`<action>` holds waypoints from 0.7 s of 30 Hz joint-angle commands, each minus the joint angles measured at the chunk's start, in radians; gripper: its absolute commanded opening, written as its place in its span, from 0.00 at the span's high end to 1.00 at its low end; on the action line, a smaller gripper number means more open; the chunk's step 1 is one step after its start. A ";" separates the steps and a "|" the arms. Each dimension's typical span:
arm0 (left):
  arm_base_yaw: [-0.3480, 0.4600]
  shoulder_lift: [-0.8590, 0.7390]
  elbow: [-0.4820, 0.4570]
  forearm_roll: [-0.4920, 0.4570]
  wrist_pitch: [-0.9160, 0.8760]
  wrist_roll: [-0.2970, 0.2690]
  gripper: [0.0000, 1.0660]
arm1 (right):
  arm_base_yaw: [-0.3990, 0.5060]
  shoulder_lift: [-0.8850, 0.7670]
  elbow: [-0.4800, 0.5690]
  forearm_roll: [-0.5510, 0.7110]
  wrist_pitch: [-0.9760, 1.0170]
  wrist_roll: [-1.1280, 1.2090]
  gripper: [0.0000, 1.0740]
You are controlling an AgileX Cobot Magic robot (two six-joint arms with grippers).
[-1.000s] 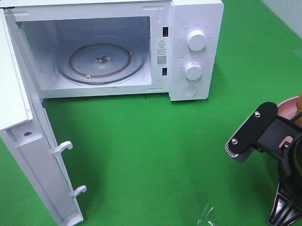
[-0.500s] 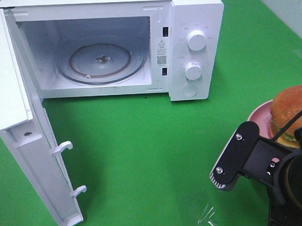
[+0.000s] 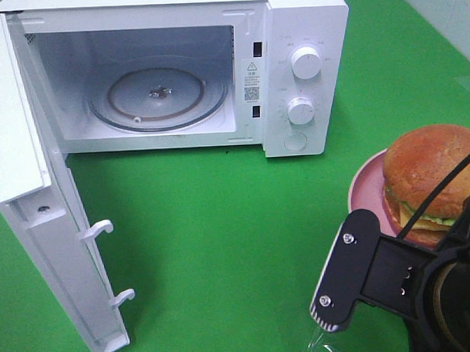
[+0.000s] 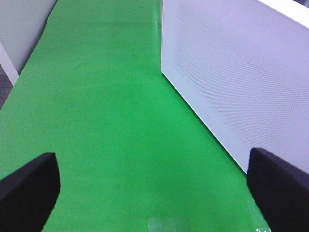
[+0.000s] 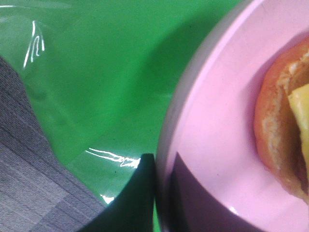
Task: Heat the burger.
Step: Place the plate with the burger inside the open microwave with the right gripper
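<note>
pink plate [image 3: 359,189] carrying the burger [image 3: 432,169] is pinched at its rim by the right gripper [image 5: 161,174], off to the right of the microwave [image 3: 292,35]. its door [image 3: 36,229] stands open; the left gripper [image 4: 154,188] gapes empty. loading, closing and starting all seem left.

High camera: steep downward look, mid range; microwave [image 3: 305,73] at 11 o'clock, plate [image 3: 365,188] at 4 o'clock. Left wrist: low, along cloth [image 4: 106,121], white panel [image 4: 231,72] close by. Right wrist: very near plate rim. High, right-wrist views share plate, burger [image 3: 431,165].
</note>
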 commanded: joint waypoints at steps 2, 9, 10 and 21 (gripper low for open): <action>-0.007 -0.022 0.003 -0.001 -0.014 -0.005 0.09 | 0.006 -0.009 0.004 -0.082 0.014 -0.073 1.00; -0.007 -0.022 0.003 -0.001 -0.014 -0.005 0.09 | 0.006 -0.009 0.004 -0.115 -0.080 -0.150 1.00; -0.007 -0.022 0.003 -0.001 -0.014 -0.005 0.09 | 0.006 -0.009 0.004 -0.115 -0.080 -0.150 1.00; -0.007 -0.022 0.003 -0.001 -0.014 -0.005 0.09 | 0.006 -0.009 0.004 -0.181 -0.153 -0.306 1.00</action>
